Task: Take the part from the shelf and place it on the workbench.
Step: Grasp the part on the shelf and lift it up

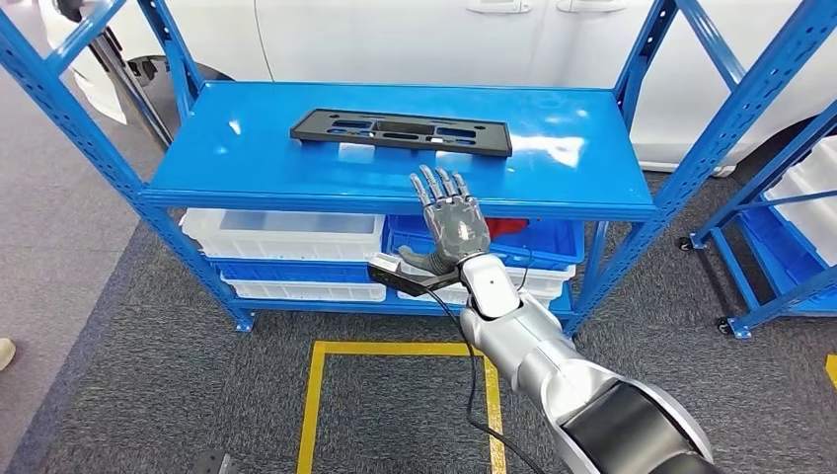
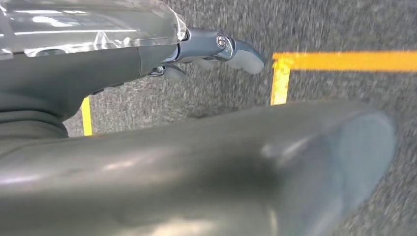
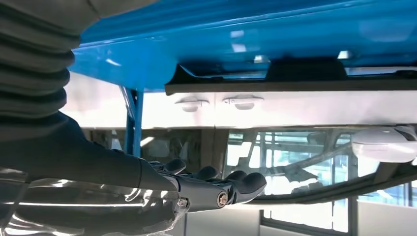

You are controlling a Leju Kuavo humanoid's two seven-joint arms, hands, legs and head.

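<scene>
Head view: right robot hand [image 1: 452,222] raised in front of the blue shelf [image 1: 247,163], palm facing away from the robot, fingers [image 1: 435,185] straight, spread apart and pointing up toward the top deck. It holds nothing. Fingertips reach about the level of the deck's front edge, short of the part. Silver right arm [image 1: 538,360] extends up and forward from the lower right, a black cable trailing beside the wrist.

The part, a long flat black plastic panel [image 1: 402,132] with slotted cut-outs, lies flat on the top deck, toward the back, long side parallel to the front edge. Apart from the hand, not touched.

Right wrist view: same hand [image 3: 196,189] with fingers extended and nothing between them; the panel [image 3: 295,78] shows as a dark strip on the blue deck, well clear of the fingertips.

Left wrist view: left robot hand [image 2: 216,49] hangs over grey carpet [image 2: 344,29] with a yellow floor line [image 2: 344,61]; one finger sticks out straight, and I cannot tell how the others lie.

Lower tiers hold white bins [image 1: 281,235] and a blue bin [image 1: 553,240]. A white car [image 1: 415,39] stands behind the shelf.
</scene>
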